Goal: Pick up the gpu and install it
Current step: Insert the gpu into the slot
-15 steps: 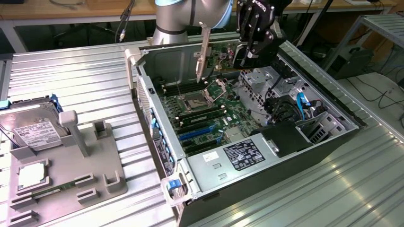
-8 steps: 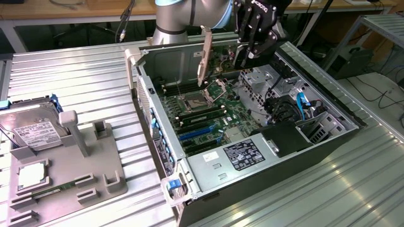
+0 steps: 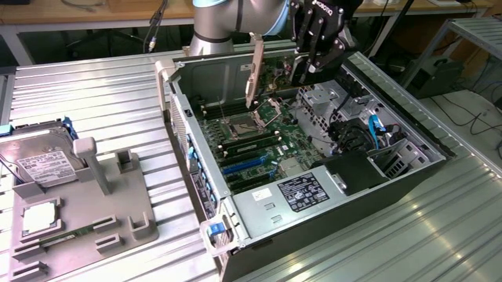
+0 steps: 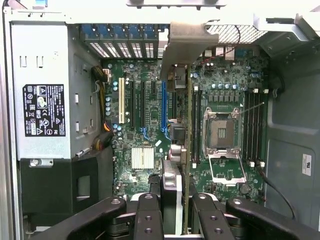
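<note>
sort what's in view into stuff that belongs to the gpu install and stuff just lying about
For the job:
- gpu, gripped edge-on in the gripper
- open computer case below it
- motherboard with blue slots

Lying about, to the exterior view's left of the case:
- hard drive
- CPU chip in the grey holder
</note>
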`<action>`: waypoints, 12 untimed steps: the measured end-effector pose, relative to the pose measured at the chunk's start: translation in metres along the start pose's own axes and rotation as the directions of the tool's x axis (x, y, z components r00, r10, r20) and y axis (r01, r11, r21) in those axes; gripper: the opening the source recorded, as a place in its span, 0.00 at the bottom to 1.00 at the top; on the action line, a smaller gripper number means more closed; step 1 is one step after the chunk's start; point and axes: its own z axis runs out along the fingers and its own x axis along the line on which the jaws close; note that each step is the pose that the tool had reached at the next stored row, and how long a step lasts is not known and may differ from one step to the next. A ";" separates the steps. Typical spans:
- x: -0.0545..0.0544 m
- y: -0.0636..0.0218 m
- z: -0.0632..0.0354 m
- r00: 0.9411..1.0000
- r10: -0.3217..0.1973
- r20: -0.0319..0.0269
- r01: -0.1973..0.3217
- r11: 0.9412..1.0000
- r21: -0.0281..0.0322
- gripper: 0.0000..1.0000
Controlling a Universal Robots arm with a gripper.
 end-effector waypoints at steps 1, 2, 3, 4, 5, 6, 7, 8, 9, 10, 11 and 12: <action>0.000 0.0008 0.0016 1.000 0.000 0.000 0.000 1.000 0.000 0.29; 0.000 0.0014 0.0036 1.000 0.000 0.000 0.000 1.000 0.000 0.29; 0.000 0.0019 0.0053 1.000 0.000 0.000 0.000 1.000 0.000 0.29; 0.000 0.0023 0.0076 1.000 0.000 0.000 0.000 1.000 0.000 0.29; 0.000 0.0026 0.0094 1.000 0.000 0.000 0.000 1.000 0.000 0.29; -0.001 0.0047 0.0122 1.000 0.000 0.000 0.000 1.000 0.000 0.29; -0.001 0.0092 0.0146 1.000 0.000 0.000 0.000 1.000 0.001 0.29; -0.002 0.0136 0.0168 1.000 0.000 0.000 0.000 1.000 0.002 0.29; -0.003 0.0157 0.0185 1.000 0.000 0.000 0.000 1.000 0.003 0.29; -0.004 0.0173 0.0202 1.000 0.000 0.000 0.000 1.000 0.003 0.29; -0.004 0.0182 0.0220 1.000 0.000 0.000 0.000 1.000 0.003 0.29; -0.005 0.0189 0.0238 1.000 0.000 0.000 0.000 1.000 0.003 0.29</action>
